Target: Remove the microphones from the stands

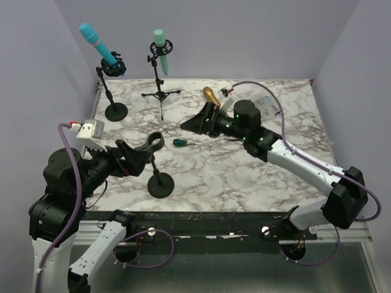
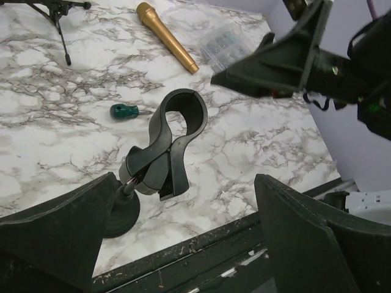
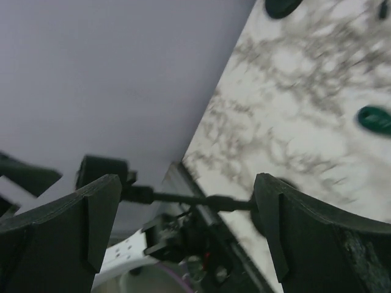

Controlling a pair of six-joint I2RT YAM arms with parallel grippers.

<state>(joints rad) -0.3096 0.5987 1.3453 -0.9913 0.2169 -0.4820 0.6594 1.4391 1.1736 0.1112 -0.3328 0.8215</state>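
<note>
A gold microphone (image 1: 211,96) (image 2: 166,36) lies flat on the marble table, apart from any stand. The near stand (image 1: 160,185) has a black clip (image 1: 154,144) (image 2: 177,119) with nothing in it. My left gripper (image 1: 135,157) (image 2: 183,244) is open just left of that stand, its fingers either side of the clip. My right gripper (image 1: 197,121) (image 3: 186,226) is open and empty above the table, just in front of the gold microphone. In the blurred right wrist view the stand's thin rod (image 3: 183,198) runs across between the fingers, farther off.
A blue microphone (image 1: 98,41) sits in a stand at the back left. A teal microphone (image 1: 162,49) hangs in a tripod stand at the back. A green-handled screwdriver (image 1: 179,143) (image 2: 124,110) lies mid-table. A clear bag of small parts (image 2: 226,46) lies near the gold microphone.
</note>
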